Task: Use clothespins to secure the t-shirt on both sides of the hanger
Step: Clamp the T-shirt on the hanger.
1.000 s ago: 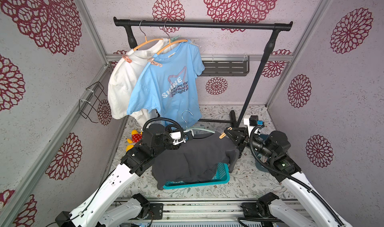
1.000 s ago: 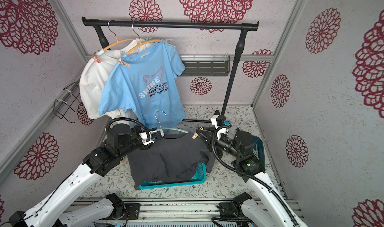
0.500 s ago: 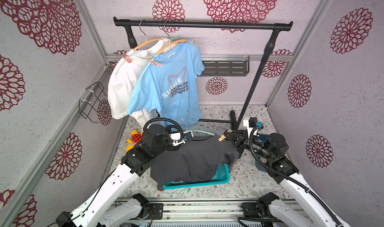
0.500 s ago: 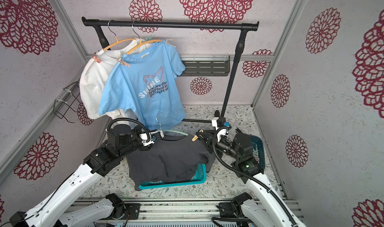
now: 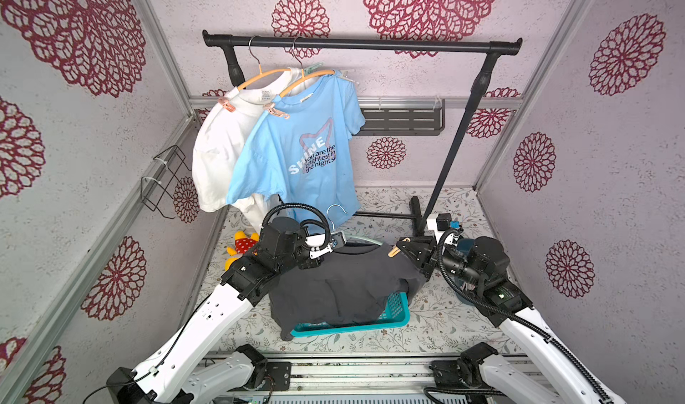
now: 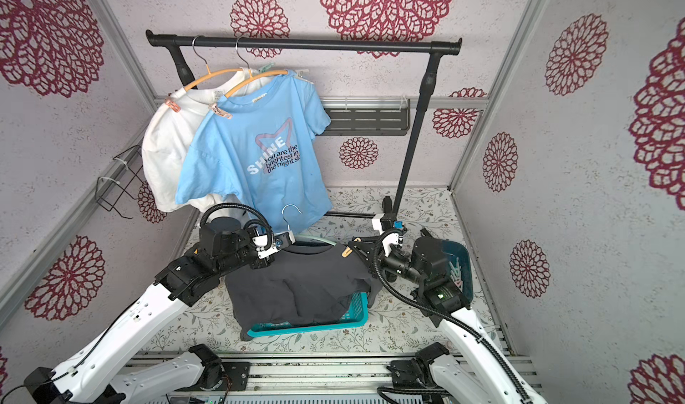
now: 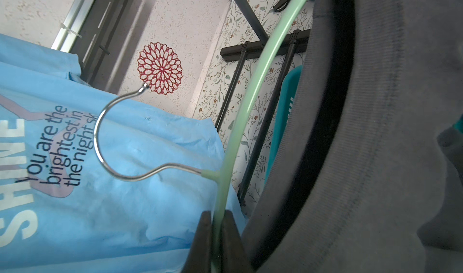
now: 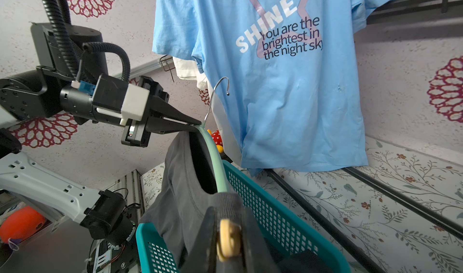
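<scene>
A dark grey t-shirt (image 5: 344, 291) hangs on a mint green hanger (image 5: 365, 240) and drapes over the basket. My left gripper (image 5: 339, 240) is shut on the hanger bar (image 7: 250, 89) close to its metal hook, as the left wrist view shows at the jaws (image 7: 217, 215). My right gripper (image 5: 402, 248) is shut on a yellow-orange clothespin (image 5: 393, 251) at the t-shirt's right shoulder. In the right wrist view the clothespin (image 8: 228, 239) sits between my fingers, right in front of the shoulder fabric (image 8: 225, 199). Whether its mouth bites the cloth is hidden.
A teal basket (image 5: 396, 309) stands under the t-shirt. Behind is a black rail (image 5: 359, 44) carrying a blue t-shirt (image 5: 304, 154) and a white one (image 5: 218, 150), each pinned with pink clothespins. A dark bin of clothespins (image 6: 459, 268) sits at the right, a toy (image 5: 242, 244) at the left.
My right gripper has sunk slightly with the clothespin toward the t-shirt's shoulder. The left gripper keeps the hanger nearly still.
</scene>
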Controlling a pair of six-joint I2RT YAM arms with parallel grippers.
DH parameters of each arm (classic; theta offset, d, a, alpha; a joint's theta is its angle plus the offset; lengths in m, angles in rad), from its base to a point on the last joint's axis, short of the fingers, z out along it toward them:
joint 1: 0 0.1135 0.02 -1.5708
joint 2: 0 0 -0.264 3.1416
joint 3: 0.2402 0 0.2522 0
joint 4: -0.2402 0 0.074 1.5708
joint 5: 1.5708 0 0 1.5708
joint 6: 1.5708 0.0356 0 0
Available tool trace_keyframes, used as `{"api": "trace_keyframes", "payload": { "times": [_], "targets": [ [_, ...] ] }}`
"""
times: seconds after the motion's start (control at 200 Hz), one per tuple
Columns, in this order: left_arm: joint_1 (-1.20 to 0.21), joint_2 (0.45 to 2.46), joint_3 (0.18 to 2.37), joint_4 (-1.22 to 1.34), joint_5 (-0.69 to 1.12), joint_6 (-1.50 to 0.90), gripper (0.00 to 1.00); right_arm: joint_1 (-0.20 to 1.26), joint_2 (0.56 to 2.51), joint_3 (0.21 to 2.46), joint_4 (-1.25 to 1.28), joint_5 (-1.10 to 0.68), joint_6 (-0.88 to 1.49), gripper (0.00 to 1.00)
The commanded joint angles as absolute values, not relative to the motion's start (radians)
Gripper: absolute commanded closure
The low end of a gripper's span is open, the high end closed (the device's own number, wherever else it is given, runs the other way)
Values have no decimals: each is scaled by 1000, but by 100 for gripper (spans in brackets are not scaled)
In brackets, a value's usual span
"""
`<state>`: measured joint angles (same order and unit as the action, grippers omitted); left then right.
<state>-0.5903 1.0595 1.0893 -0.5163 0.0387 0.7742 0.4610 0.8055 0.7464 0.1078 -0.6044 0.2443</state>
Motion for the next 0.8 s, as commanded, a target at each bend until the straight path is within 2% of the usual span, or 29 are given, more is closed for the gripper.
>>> {"api": "trace_keyframes", "payload": {
  "times": [0.0,0.27,0.445,0.535,0.625,0.665,0.736,0.796],
  "targets": [
    [-577,1063,1148,-398,79,695,100,493,812,715,100,-637,255,100],
    [-571,1043,1100,-343,98,723,100,506,824,712,102,-626,275,100],
    [-572,1038,1072,-343,106,764,100,507,802,752,35,-536,260,100],
    [-574,1038,1058,-335,95,781,100,506,801,762,30,-518,266,89],
    [-577,1047,1057,-359,72,807,100,506,802,776,28,-484,267,86],
    [-578,1057,1057,-373,62,819,100,506,806,787,22,-474,263,81],
    [-583,1072,1057,-396,54,843,100,506,811,817,6,-460,254,67],
    [-584,1090,1053,-406,52,862,100,506,809,839,-8,-453,247,47]
  ]
}}
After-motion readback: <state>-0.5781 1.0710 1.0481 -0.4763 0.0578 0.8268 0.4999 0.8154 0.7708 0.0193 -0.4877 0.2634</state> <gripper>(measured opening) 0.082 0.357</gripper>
